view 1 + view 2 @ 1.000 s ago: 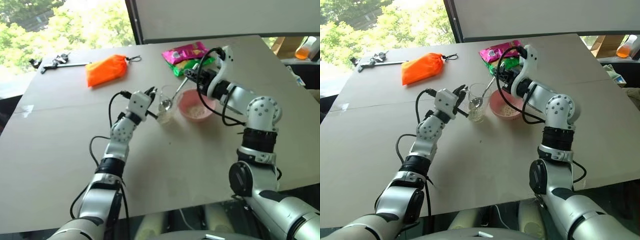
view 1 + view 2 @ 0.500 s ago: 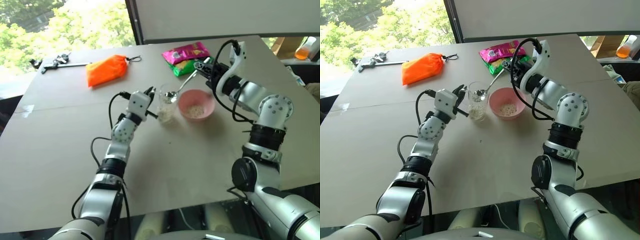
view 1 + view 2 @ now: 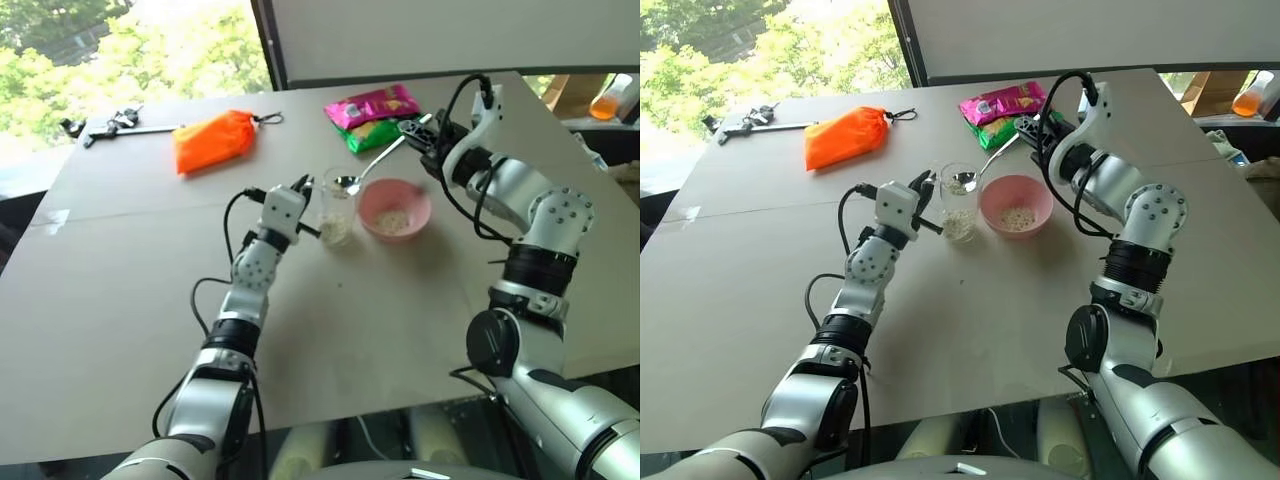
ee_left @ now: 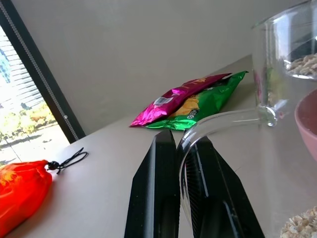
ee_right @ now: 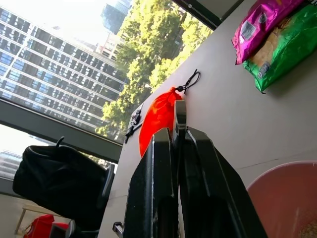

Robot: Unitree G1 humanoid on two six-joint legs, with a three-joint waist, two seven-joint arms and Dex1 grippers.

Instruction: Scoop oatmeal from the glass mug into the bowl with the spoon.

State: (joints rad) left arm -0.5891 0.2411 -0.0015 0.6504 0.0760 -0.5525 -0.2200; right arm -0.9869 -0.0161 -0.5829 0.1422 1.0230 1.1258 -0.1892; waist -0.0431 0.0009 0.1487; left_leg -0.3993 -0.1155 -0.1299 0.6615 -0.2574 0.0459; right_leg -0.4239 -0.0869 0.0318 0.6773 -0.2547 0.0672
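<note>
— Since a second ago, what has moved?

— Mostly the right gripper (image 3: 420, 133). It was low over the glass mug (image 3: 337, 205) with the spoon (image 3: 372, 167) dipped inside; now it has drawn up and out toward the robot's right, and the spoon's bowl hangs at the mug's rim, carrying a little oatmeal (image 3: 960, 184). The left gripper (image 3: 303, 186) has kept its place.

— How are the two grippers set?

— Both are closed on something. The right one's black fingers (image 5: 163, 198) are pinched narrow on the spoon's handle, which sticks out from between them in the right wrist view. The left one's fingers (image 4: 156, 198) are clamped on the mug's clear side handle, plain in the left wrist view.

— Where do the task's things lie from the grippers?

— The mug stands just beyond the left gripper's fingertips, with more oatmeal in its bottom. The bowl (image 3: 394, 209) sits just beside the mug, on the side away from the left gripper, below the right gripper, with a small heap of flakes in it.

— Anything else close by?

— A pink and green snack packet (image 3: 373, 112) lies on the table (image 3: 120, 300) just beyond the right gripper, and an orange pouch (image 3: 212, 139) lies well apart, past the left gripper.
</note>
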